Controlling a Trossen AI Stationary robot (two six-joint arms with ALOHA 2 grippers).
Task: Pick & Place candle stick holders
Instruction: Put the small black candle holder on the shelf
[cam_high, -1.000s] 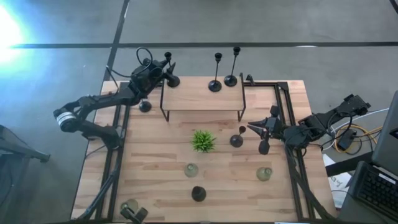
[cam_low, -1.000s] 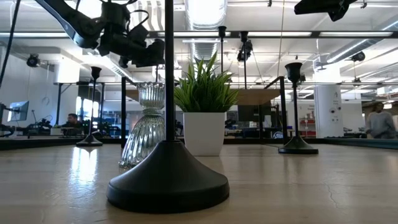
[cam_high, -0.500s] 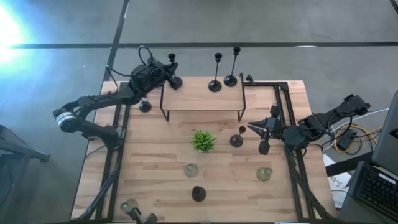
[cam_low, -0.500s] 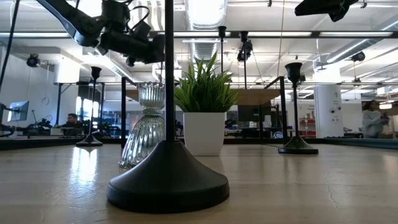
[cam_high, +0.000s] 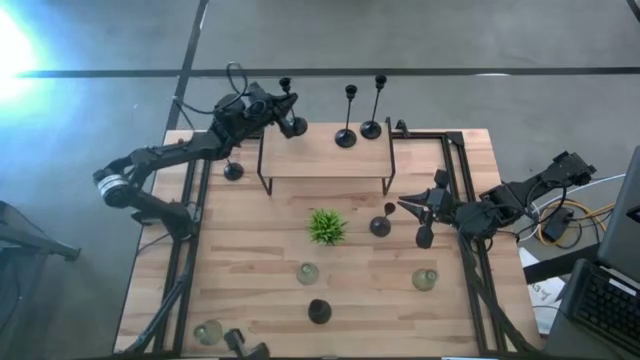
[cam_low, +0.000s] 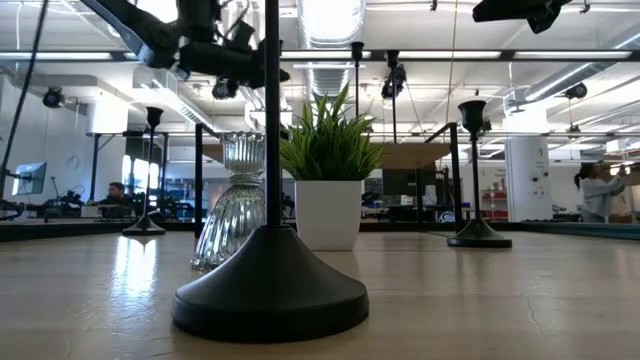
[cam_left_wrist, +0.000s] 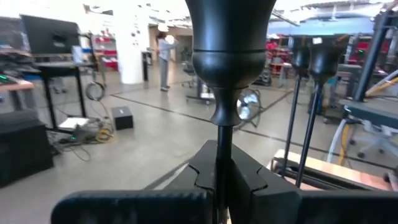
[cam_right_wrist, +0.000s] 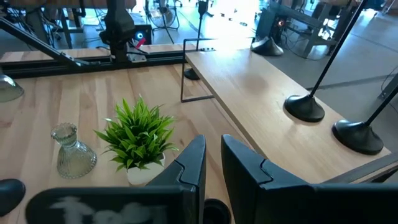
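Open workshop floor behind; wooden desk (cam_high: 250, 280) carried a low raised shelf (cam_high: 325, 157) at the back.

Progress, judged from the layout: early-to-mid, assuming the shelf is the target.
- Two black candle stick holders (cam_high: 346, 136) stood on the shelf's back right edge.
- Left gripper (cam_high: 283, 112) was at the shelf's back left corner, jaws shut on a third black holder's (cam_left_wrist: 227, 74) stem just under the cup. Looked lifted or mid-placement; not clear whether its base touched the shelf.
- Right gripper (cam_high: 420, 207) was at the desk's right side, jaws nearly closed. A black holder (cam_high: 424, 238) stood just beside it; can't confirm a grip.
- Still on the desk: black holders at (cam_high: 233, 171), (cam_high: 380, 226), (cam_high: 319, 311); glass holders at (cam_high: 307, 272), (cam_high: 425, 279), (cam_high: 208, 332).

Containers: only the white pot (cam_low: 328, 214), holding the green plant (cam_high: 326, 226). Every visible holder cup was empty, no candles.
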